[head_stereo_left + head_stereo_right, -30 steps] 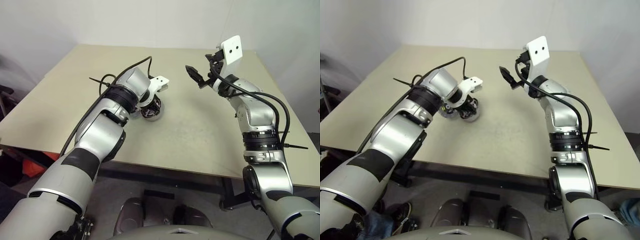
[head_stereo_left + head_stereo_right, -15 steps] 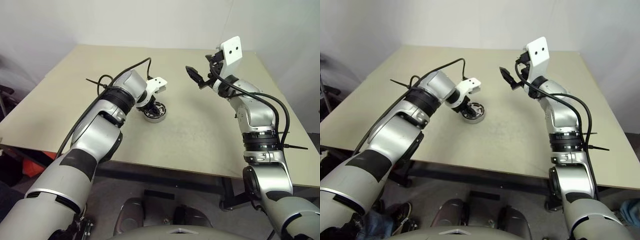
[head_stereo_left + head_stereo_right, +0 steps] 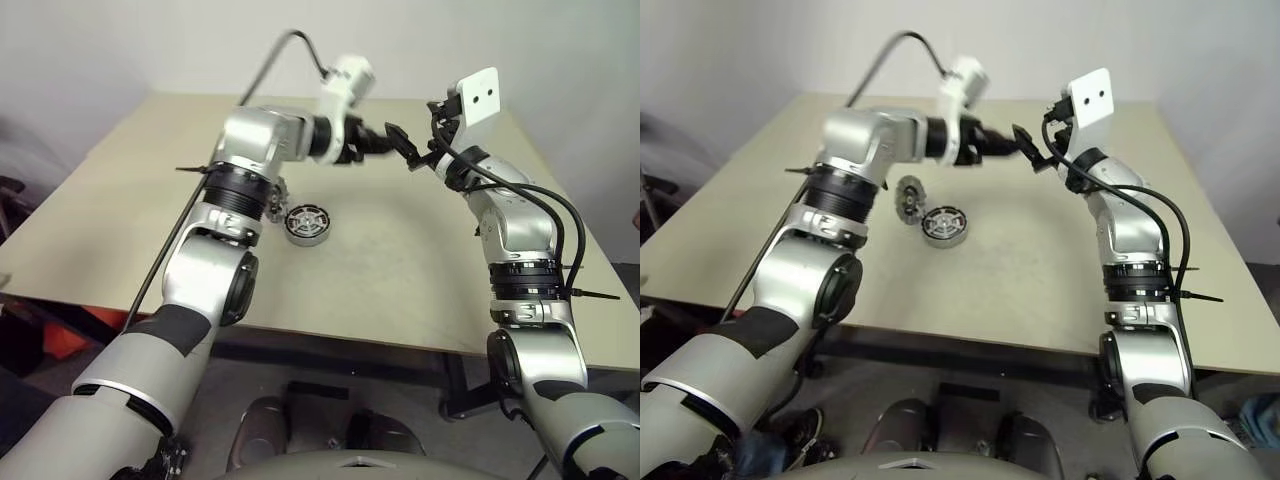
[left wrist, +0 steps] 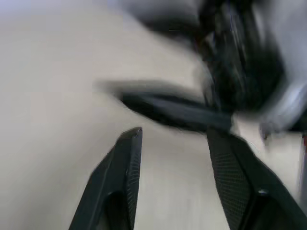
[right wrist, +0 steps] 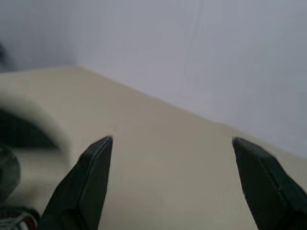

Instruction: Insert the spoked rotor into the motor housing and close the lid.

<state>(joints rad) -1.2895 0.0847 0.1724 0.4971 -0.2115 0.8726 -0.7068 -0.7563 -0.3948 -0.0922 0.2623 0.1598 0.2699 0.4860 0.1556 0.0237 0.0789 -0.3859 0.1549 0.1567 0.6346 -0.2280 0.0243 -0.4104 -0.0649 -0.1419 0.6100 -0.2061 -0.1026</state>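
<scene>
The motor housing [image 3: 307, 225] stands on the table, a short silver cup. The spoked rotor [image 3: 943, 220] shows in its open top. Just left of it the lid [image 3: 908, 198], a silver-grey disc with a toothed rim, is tilted up beside my left forearm and partly hidden by it. My left gripper [image 3: 383, 140] hangs high above the table, pointing level at my right gripper [image 3: 425, 133]. Its fingers [image 4: 129, 158] are open with nothing between them. My right gripper [image 5: 172, 141] is open and empty, its near finger almost touching the left fingertips.
The beige table [image 3: 400, 270] runs to a white wall at the back. A black cable [image 3: 290, 40] loops up from my left wrist. A white tag [image 3: 478, 95] sticks up from my right wrist.
My left gripper was shut low over the housing, then opened and let go. It has risen and swung right to meet the right gripper. The right arm has shifted slightly to the right.
</scene>
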